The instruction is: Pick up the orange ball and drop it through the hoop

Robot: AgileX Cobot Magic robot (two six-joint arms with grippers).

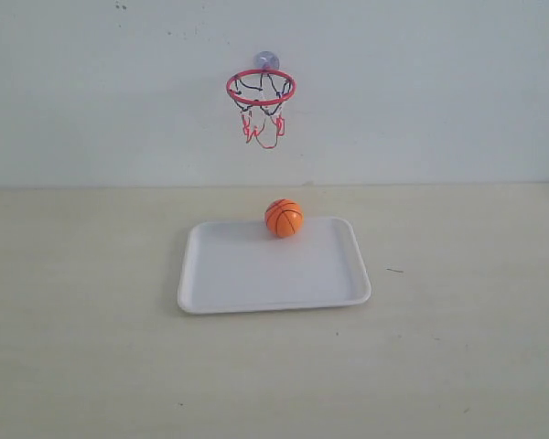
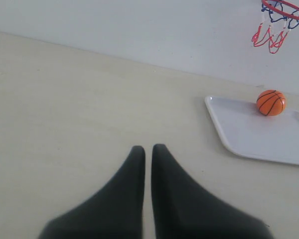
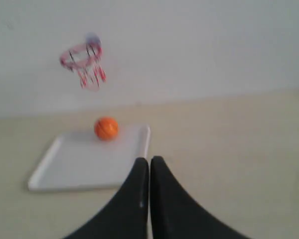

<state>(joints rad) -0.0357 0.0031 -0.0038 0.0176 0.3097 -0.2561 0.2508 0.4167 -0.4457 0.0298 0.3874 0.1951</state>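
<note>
A pale beige worktop (image 1: 91, 366) carries a white rectangular plastic tray (image 1: 256, 283) at its centre. The black left end effector (image 2: 148, 149) and right end effector (image 3: 149, 160) are each pressed closed, holding nothing. A red-ringed toy hoop with a dangling net (image 1: 261, 102) hangs on the wall at the tray's 12 o'clock. The small orange ball with black seams (image 1: 284, 218) rests at the tray's 12 o'clock edge.

A small orange ball (image 1: 284, 218), a glossy mini basketball with thin black seam lines, rests on a white tray (image 1: 247, 274) at the middle of its far rim, toward the far edge of the desk (image 1: 91, 366). Above it, past that edge, a toy hoop (image 1: 261, 88) hangs on the wall by a clear suction cup, its red ring level and its black-and-red net dangling.
</note>
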